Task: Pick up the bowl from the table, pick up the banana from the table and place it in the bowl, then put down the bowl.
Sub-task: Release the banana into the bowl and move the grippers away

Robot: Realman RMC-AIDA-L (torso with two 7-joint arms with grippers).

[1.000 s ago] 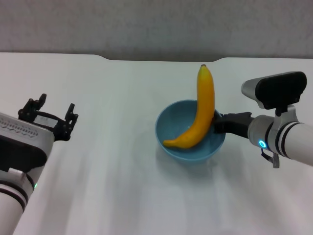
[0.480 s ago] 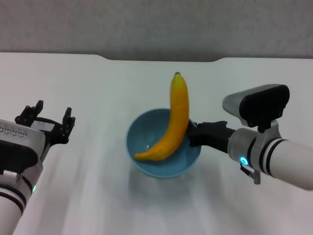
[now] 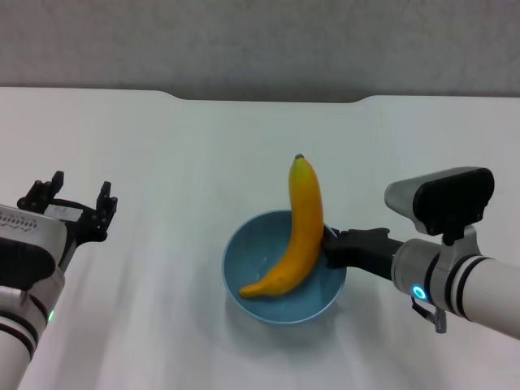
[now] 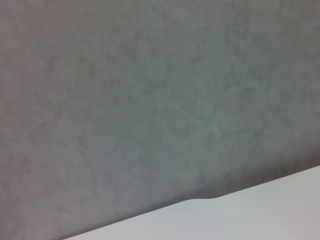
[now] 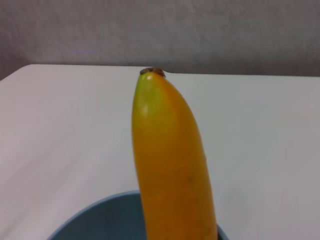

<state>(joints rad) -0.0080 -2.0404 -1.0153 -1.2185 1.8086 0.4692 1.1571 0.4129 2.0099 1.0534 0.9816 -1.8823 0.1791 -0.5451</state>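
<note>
Two grippers show in our head view. Our right gripper (image 3: 335, 248) is clamped on the far-right rim of the bowl (image 3: 284, 280), which sits low over the table (image 3: 162, 325), near the middle and toward us; we cannot tell whether the bowl touches the tabletop. The banana (image 3: 298, 236) lies in the bowl, one end down on the bowl's floor at the left, the other end with its dark tip leaning out over the far-right rim, just beside the gripper. Our left gripper (image 3: 71, 205) hangs over the table's left side, well apart from the bowl, its fingers spread wide and holding nothing.

In our left wrist view we see only a grey wall (image 4: 150, 100) and a strip of the table's edge.

In our right wrist view the banana's tipped end rises close before the camera, with the bowl's blue rim (image 5: 95, 217) below it and the table behind.
</note>
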